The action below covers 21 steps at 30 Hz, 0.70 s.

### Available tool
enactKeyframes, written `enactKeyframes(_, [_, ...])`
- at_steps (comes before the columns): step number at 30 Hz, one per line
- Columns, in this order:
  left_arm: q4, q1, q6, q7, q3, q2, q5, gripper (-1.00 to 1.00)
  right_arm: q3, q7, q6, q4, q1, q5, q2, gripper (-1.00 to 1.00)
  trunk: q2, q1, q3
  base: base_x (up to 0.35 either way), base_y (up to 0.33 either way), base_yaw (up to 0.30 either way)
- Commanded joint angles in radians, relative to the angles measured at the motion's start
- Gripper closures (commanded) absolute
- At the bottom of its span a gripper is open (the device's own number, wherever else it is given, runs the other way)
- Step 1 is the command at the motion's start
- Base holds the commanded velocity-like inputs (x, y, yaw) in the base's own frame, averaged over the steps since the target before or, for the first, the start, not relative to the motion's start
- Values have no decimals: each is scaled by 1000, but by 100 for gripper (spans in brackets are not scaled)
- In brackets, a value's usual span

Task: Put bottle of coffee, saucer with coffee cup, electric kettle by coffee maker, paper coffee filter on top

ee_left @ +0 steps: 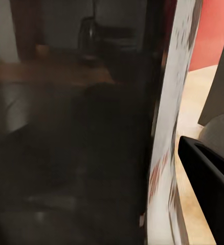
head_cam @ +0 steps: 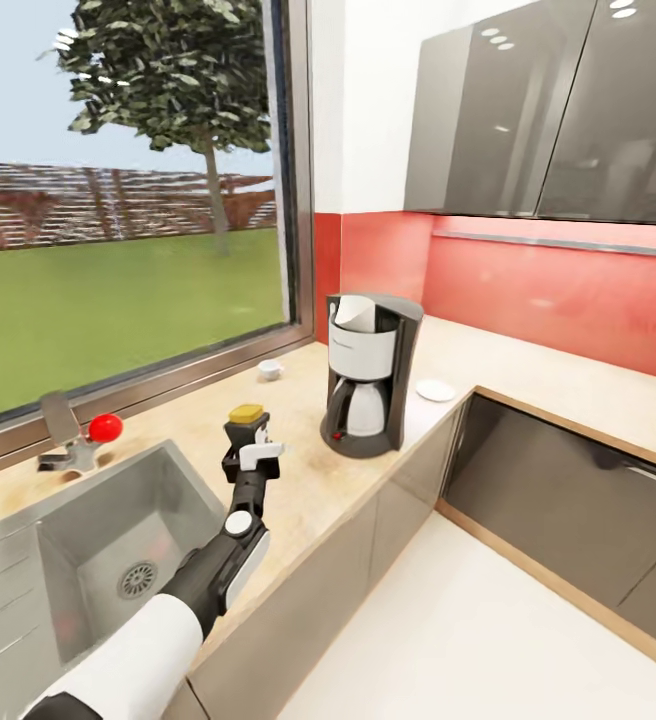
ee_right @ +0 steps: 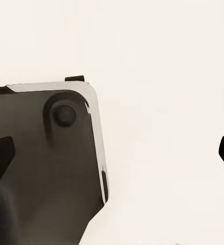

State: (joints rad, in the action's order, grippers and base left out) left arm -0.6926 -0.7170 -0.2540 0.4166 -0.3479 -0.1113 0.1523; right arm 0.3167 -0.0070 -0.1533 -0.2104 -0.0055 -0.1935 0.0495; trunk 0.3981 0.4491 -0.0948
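My left gripper [head_cam: 249, 452] is shut on the bottle of coffee [head_cam: 246, 416], a dark jar with a yellow lid, held upright over the countertop [head_cam: 308, 470] left of the coffee maker [head_cam: 370, 378]. The black and white coffee maker carries a white paper filter [head_cam: 353, 312] on its top. A white saucer [head_cam: 435, 390] lies just right of it. A small white coffee cup [head_cam: 270, 370] sits by the window sill. In the left wrist view the bottle's dark body [ee_left: 81, 143] is pressed close, with one black finger [ee_left: 209, 189] beside it. My right gripper [ee_right: 112, 155] hangs open above the pale floor.
A steel sink [head_cam: 108, 560] with a faucet and red knob [head_cam: 105, 428] lies left of the bottle. A red backsplash [head_cam: 558, 290] and grey wall cabinets [head_cam: 548, 110] run along the right. In the right wrist view a dark part of the robot [ee_right: 45, 163] sits below the gripper.
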Motion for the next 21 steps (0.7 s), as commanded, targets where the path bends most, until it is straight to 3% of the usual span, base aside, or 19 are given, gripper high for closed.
enactKeyframes(1, [1,-1,-5,8,-5,0,8,100,7,-1,-3,0,-1,-10,0,-100,2,1,-2,220,0,0])
enactKeyframes(15, [2,0,-4,8,-4,-1,6,100,7,0,-3,0,-1,-10,0,-100,2,1,-2,281,-108,7])
enactKeyframes(21, [2,2,-5,8,-4,-1,6,100,7,-1,-3,0,-1,-10,-2,-100,2,1,-2,60,-42,159])
